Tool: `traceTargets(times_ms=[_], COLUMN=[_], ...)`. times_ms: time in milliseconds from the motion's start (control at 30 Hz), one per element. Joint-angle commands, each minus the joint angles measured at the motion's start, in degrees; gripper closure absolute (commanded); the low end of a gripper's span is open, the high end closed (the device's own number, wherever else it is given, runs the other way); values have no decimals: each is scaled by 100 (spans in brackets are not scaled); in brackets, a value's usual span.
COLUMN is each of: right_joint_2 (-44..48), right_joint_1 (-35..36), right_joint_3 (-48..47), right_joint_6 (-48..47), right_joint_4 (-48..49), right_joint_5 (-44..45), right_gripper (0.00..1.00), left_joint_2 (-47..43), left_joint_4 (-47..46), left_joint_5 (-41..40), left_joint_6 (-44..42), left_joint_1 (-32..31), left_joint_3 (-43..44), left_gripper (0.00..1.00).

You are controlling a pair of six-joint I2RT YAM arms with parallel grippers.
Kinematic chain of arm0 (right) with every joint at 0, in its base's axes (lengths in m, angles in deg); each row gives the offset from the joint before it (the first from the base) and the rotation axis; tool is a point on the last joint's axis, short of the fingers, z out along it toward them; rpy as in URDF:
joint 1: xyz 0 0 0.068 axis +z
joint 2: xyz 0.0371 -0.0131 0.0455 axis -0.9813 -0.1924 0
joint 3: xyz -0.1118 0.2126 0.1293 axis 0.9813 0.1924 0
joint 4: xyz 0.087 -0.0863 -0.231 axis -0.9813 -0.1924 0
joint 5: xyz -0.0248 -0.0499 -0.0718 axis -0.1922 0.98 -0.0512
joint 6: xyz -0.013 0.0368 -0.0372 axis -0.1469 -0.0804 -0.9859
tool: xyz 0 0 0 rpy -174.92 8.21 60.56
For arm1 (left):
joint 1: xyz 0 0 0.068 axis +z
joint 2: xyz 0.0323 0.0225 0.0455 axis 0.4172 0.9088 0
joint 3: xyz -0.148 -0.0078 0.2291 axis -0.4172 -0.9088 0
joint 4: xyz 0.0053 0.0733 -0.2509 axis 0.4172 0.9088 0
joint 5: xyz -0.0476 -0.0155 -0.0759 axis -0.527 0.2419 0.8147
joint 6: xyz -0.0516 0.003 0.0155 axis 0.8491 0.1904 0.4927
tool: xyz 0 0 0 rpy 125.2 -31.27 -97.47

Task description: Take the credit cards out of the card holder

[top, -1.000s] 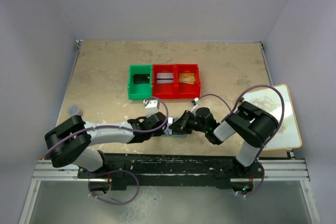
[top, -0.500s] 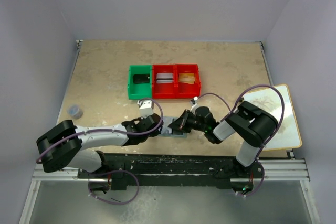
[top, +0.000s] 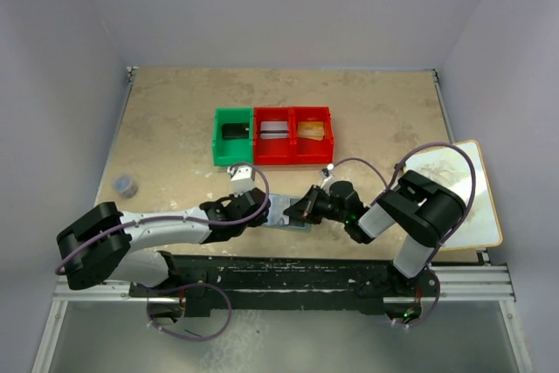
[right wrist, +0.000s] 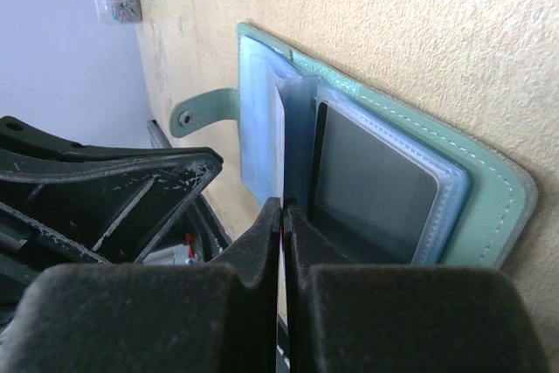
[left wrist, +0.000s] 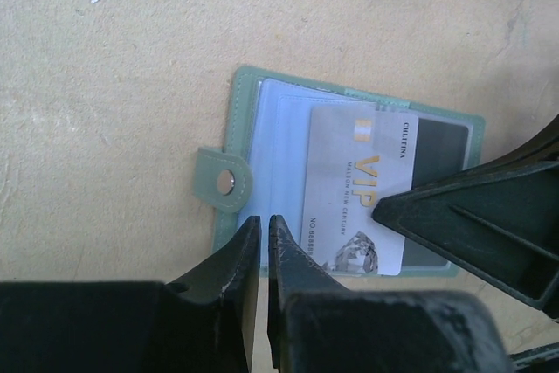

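Observation:
The card holder (left wrist: 247,111), pale blue-green, lies open on the table near the front edge, its snap tab (left wrist: 224,185) pointing left. A white VIP credit card (left wrist: 354,203) sticks partway out of its clear sleeves, and a dark card (right wrist: 376,183) sits in a sleeve behind it. My right gripper (right wrist: 281,209) is shut on the white card's edge, which shows as a thin line between the fingers. My left gripper (left wrist: 260,226) is shut with its tips over the holder's near edge. From above, the holder (top: 281,210) lies between the left gripper (top: 260,207) and the right gripper (top: 297,210).
A green bin (top: 219,137) and two joined red bins (top: 293,160) stand behind the holder, each with a card-like item inside. A small cup (top: 125,184) sits at the table's left. A white board (top: 467,194) lies off the right edge.
The right gripper has shut on the white card. The left arm has drawn back to the left, so more of the holder shows between the two grippers.

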Motion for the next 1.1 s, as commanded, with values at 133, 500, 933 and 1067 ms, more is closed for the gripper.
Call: traceTargets(times_ms=[133, 500, 933, 1067], right_joint_2=[54, 151, 397, 616], right_joint_1=[-12, -12, -12, -12], right_joint_3=[65, 109, 45, -65], right_joint_6=[-53, -38, -126, -237], right_joint_4=[-27, -51, -337, -721], right_joint_5=[120, 100, 93, 134], right_gripper=[100, 99, 99, 98], left_joint_2=[-3, 913, 1485, 1466], left_joint_4=[-627, -124, -153, -17], left_joint_5=[565, 465, 580, 445], left_joint_6=[-315, -62, 175, 194], left_joint_1=[22, 284, 277, 277], left_joint_3=[424, 619, 564, 546], left_gripper=[93, 97, 100, 100])
